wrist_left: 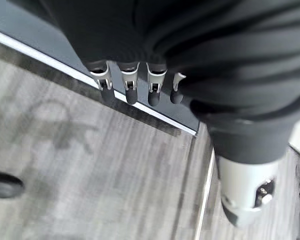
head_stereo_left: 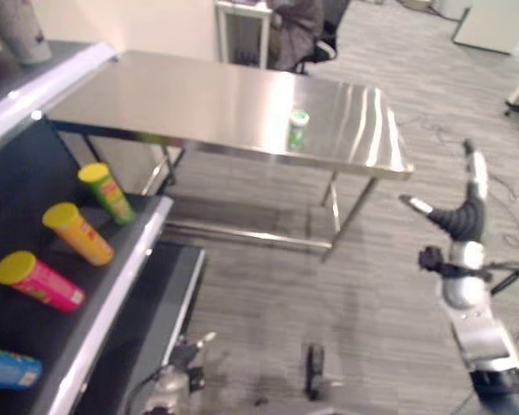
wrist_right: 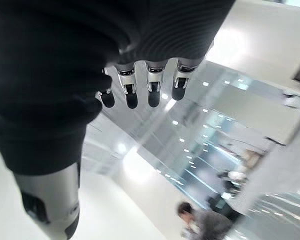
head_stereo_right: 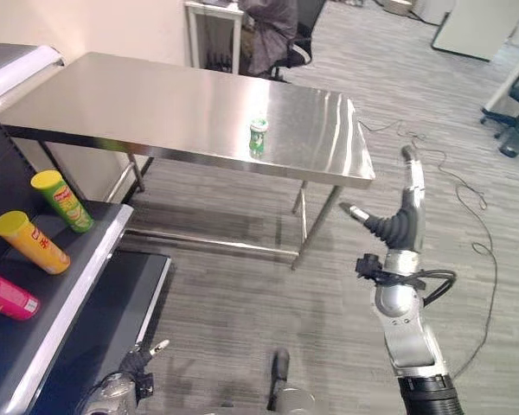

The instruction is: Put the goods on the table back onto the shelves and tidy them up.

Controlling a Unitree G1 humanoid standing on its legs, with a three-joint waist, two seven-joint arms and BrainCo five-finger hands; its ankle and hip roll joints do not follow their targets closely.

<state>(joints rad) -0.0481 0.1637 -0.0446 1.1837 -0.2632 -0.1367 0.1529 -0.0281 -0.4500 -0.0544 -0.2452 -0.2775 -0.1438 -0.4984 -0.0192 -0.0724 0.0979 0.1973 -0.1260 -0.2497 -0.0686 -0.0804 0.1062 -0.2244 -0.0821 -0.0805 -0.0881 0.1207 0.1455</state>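
A small green can (head_stereo_left: pixel 298 128) stands upright near the front right of the steel table (head_stereo_left: pixel 199 99). It appears again in the right eye view, green can (head_stereo_right: pixel 258 136). My right hand (head_stereo_left: pixel 464 218) is raised to the right of the table, apart from the can, open with fingers straight up and thumb out, holding nothing. Its fingers (wrist_right: pixel 140 95) are straight in the right wrist view. My left hand (head_stereo_left: pixel 180 373) hangs low beside the shelf's base. Those fingers (wrist_left: pixel 131 88) are relaxed over the floor and empty.
The dark shelf unit (head_stereo_left: pixel 112 281) at left holds standing tubes: green (head_stereo_left: pixel 106 192), yellow (head_stereo_left: pixel 78 233), pink (head_stereo_left: pixel 39 281) and blue (head_stereo_left: pixel 9 367). A white container (head_stereo_left: pixel 22 30) stands on the top shelf. A person (head_stereo_left: pixel 298 30) sits behind the table.
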